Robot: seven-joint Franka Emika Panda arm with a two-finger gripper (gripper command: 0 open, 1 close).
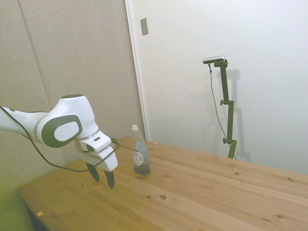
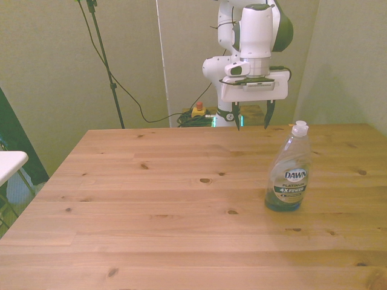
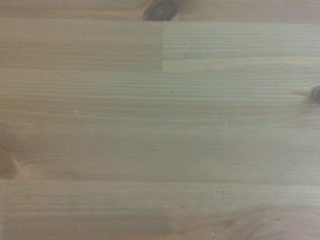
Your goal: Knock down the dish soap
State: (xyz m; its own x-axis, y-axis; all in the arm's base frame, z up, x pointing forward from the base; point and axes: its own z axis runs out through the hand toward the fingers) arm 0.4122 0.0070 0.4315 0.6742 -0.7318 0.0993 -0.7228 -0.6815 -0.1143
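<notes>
The dish soap was observed standing upright on the wooden table, toward the front view's right side. Its white cap was on top, and bluish liquid was seen pooled at the base. A white-and-blue label was visible on the bottle's face. In the side view, the dish soap was located near the table's far edge, just beyond the gripper.

The gripper was held above the table, pointing downward, with nothing between its fingers. The jaws were spread apart and released; the two dark fingertips were seen well separated in the front view. In the side view, the gripper was positioned beside the bottle, apart from it, with no contact made. In the front view, the gripper was placed behind the bottle and toward the front view's left of it.

The white arm was seen with a black cable trailing beneath it.

In the wrist view, only bare wooden planks with a dark knot were recorded; the bottle was not shown there.
</notes>
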